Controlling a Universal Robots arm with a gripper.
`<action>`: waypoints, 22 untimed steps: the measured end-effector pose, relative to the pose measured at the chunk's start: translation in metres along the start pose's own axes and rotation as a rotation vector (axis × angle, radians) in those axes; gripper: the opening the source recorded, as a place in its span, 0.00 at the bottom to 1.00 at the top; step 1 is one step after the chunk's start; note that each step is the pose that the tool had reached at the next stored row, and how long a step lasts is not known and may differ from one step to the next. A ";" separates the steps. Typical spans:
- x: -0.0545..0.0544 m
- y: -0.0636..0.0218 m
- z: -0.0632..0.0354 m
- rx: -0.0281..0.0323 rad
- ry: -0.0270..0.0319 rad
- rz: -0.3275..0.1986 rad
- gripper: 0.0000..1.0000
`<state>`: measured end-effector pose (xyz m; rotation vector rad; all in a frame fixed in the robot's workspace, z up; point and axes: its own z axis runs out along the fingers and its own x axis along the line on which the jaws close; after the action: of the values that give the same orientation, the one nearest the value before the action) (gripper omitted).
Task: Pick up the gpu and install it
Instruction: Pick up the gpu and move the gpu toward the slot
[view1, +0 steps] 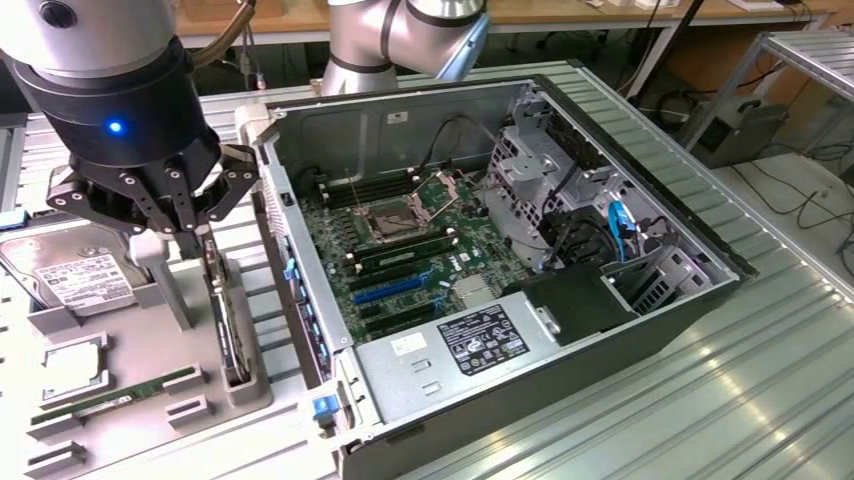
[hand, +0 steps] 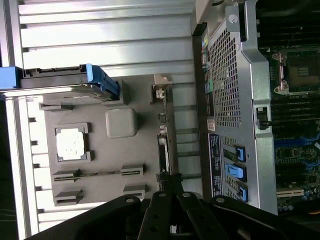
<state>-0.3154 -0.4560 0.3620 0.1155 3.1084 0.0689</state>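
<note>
Trouble is waiting at the computer case (view1: 360, 115): the gpu (view1: 230, 325) is standing on edge in its slot in the grey fixture (hand: 137, 155) on the surface, just beside the case's outer wall, so a tilted lift is risking a scrape against slot or chassis. Your jaws are sitting right over the card's upper edge; whether they are clamping it, you cannot tell. Open room is lying straight above, while the hard drive (view1: 74, 275) is crowding the far side.

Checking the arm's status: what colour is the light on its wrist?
Blue. The light glows on the wrist housing, best seen in the exterior view.
</note>
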 end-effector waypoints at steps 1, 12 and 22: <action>0.000 0.0000 0.0000 0.0000 0.0000 0.000 0.11; 0.000 -0.0005 0.0141 0.0030 -0.0003 0.000 0.36; 0.000 -0.0018 0.0417 0.0029 -0.0003 0.000 0.36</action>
<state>-0.3138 -0.4560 0.3203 0.1154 3.1083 0.0644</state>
